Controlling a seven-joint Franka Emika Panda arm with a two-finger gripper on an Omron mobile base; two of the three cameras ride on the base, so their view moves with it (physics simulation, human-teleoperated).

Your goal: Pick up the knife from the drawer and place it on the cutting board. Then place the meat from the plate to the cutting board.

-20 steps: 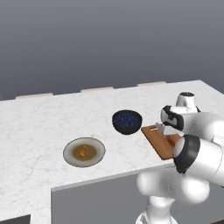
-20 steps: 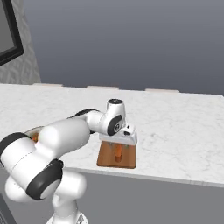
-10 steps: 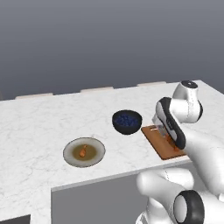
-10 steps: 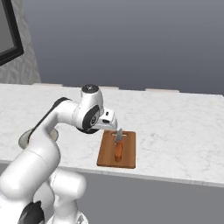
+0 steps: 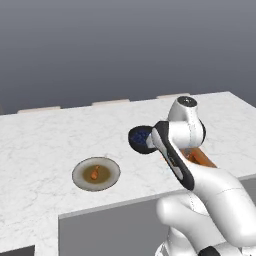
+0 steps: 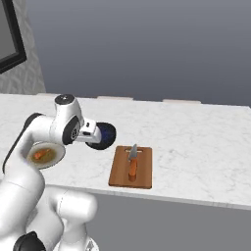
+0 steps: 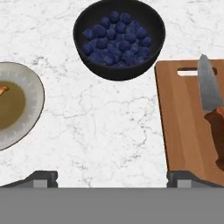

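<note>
The gripper [image 7: 111, 177] stood fully spread and held nothing; its two dark fingertips [image 7: 41, 177] rose far apart at the bottom of the hand view, above bare marble counter [image 7: 109, 118]. The hand hung over the gap between the plate [image 7: 26, 109] on one side and the cutting board [image 7: 183, 127] on the other, with the dark bowl of blue berries [image 7: 119, 37] just beyond.

The knife [image 6: 132, 162] already lay on the cutting board, blade toward the slotted end and orange-brown handle toward the near edge. The first half of the task therefore looked complete. The meat [image 5: 94, 173] rested near the centre of the plate, well apart from the board.

The step in hand appeared to be the approach to the meat. You would do well to:
- keep the jaws wide until the fingertips straddle the piece;
- centre over its thicker part, since the narrow end could slip out;
- descend clear of the plate rim, so the plate is not tipped or pushed;
- carry it past the bowl without brushing it, and set it down beside the knife, not on it.

Compared with one second earlier, the hand had left the board and swung toward the plate, passing in front of the bowl. The knife stayed where it lay.
</note>
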